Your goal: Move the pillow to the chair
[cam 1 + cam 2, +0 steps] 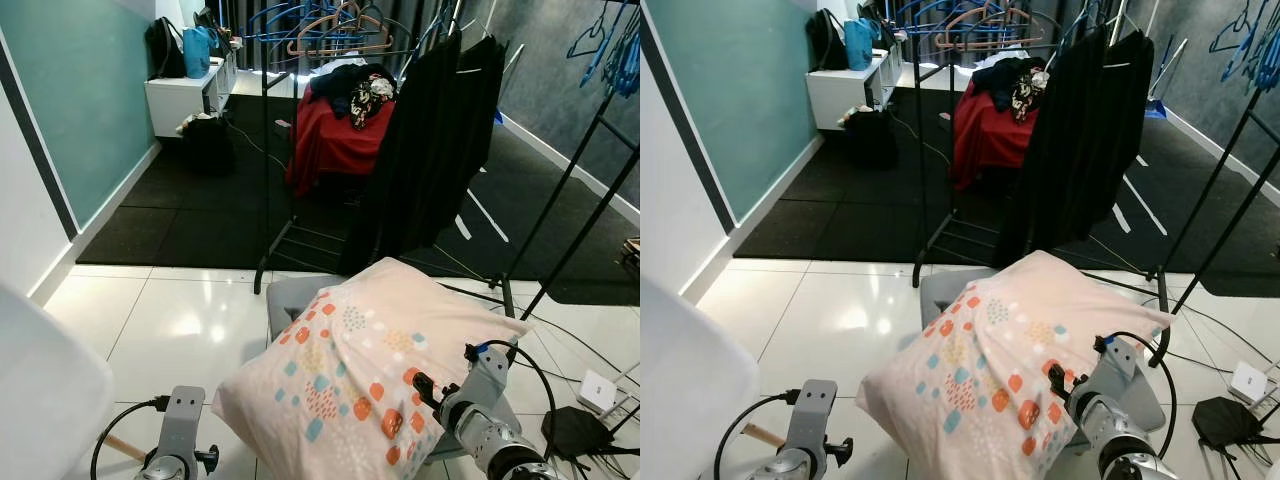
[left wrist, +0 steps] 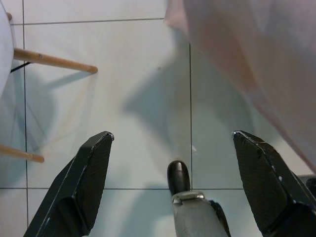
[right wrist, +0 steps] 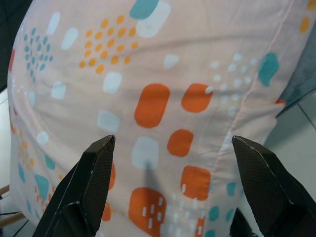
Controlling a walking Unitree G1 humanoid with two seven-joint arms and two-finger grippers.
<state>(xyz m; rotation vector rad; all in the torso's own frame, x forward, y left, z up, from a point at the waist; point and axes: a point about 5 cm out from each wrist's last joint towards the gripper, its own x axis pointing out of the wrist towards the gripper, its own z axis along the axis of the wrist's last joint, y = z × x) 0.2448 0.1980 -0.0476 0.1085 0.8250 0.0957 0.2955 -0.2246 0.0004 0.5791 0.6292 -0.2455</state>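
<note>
**A:** So where is the pillow [image 1: 370, 370], and what could go wrong?

**B:** It fills the lower middle of the left eye view, lying tilted on the grey chair [image 1: 290, 300], with its near corner hanging past the seat edge over the floor [image 1: 170, 320]. My guess is that it could slump off: it is big, soft and plump, and the glossy white tiles below would let it slide.

**A:** Is anything holding it?

**B:** No. The right gripper [image 3: 173, 192] is spread wide, its fingers [image 3: 94, 182] on either side of the pillow's face, close but gripping nothing. A nudge from that arm could tip the pillow. The left gripper [image 2: 177, 182] is wide open too, over bare tile.

**A:** Textures?

**B:** Pale pink cotton, smooth, with a seamed edge, printed with orange, teal and white blobs and dots. The fingers are black, hard and tapered.
</note>
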